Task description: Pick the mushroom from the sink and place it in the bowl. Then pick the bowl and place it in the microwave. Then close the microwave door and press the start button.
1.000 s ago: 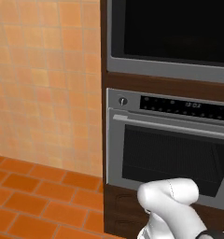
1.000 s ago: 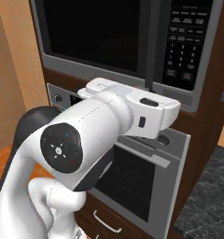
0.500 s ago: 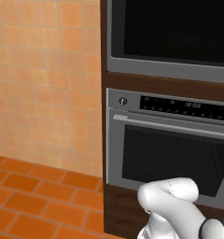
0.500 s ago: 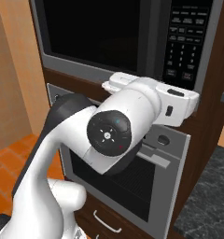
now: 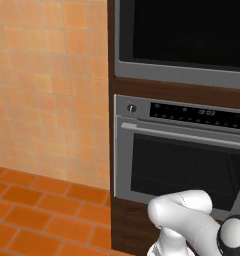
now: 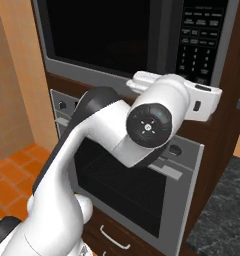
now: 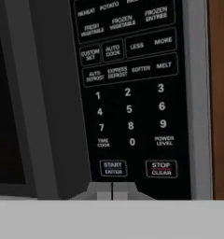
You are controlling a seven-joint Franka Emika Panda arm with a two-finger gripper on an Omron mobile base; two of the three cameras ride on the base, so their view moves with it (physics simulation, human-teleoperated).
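The microwave [image 6: 142, 40] is built into a brown cabinet above a steel oven [image 5: 182, 155], with its door [image 6: 102, 35] closed flush against the front. An orange tiled wall [image 5: 52, 90] hems in the left side, and a dark counter edge [image 6: 222, 210] sits low on the right. The white arm [image 6: 92, 160] reaches up across the oven, its hand level with the keypad [image 7: 130, 88]. Up close, the gripper [image 7: 112, 190] has its jaws closed together, holding nothing, just below the START button [image 7: 113, 168], with STOP/CLEAR [image 7: 161, 168] beside it. Contact with the panel cannot be judged.
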